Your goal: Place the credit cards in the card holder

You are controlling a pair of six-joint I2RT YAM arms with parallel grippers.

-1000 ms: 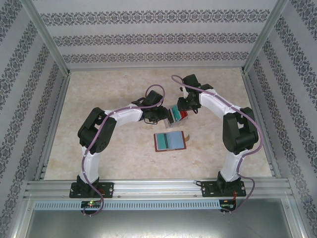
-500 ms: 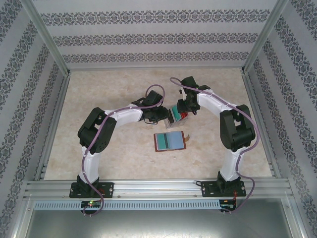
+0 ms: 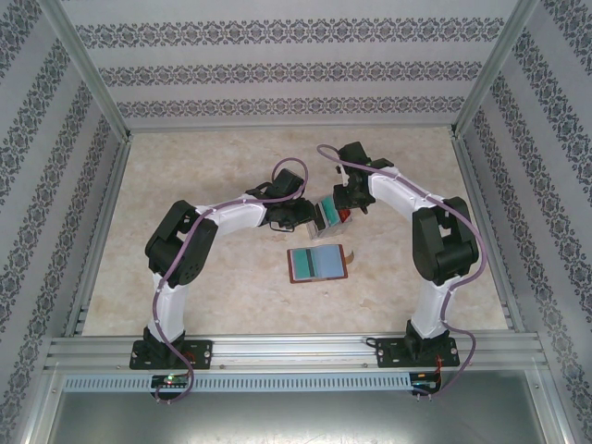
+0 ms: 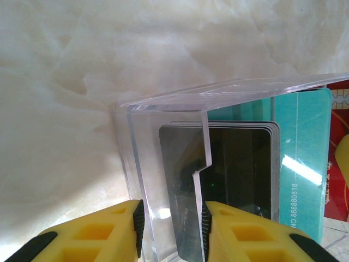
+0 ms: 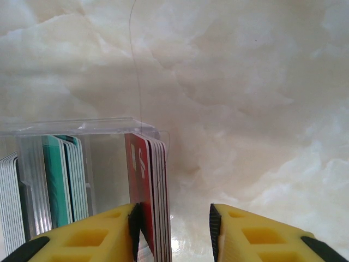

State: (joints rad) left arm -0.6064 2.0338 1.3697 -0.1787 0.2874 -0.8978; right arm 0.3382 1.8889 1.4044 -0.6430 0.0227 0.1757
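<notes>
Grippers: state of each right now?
Left gripper: closed on the clear plastic tray wall.
Right gripper: open, straddling the stack of red plastic cards, not clamped.

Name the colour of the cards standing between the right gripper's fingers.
Red cards; right wrist view shows best.

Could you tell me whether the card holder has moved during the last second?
No. The card holder lies open in the same spot, no nearer the front rail than before.

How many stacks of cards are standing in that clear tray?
3: dark grey stack at one end of the clear tray, teal stack in the middle, red stack at the other end. More may be hidden.
</notes>
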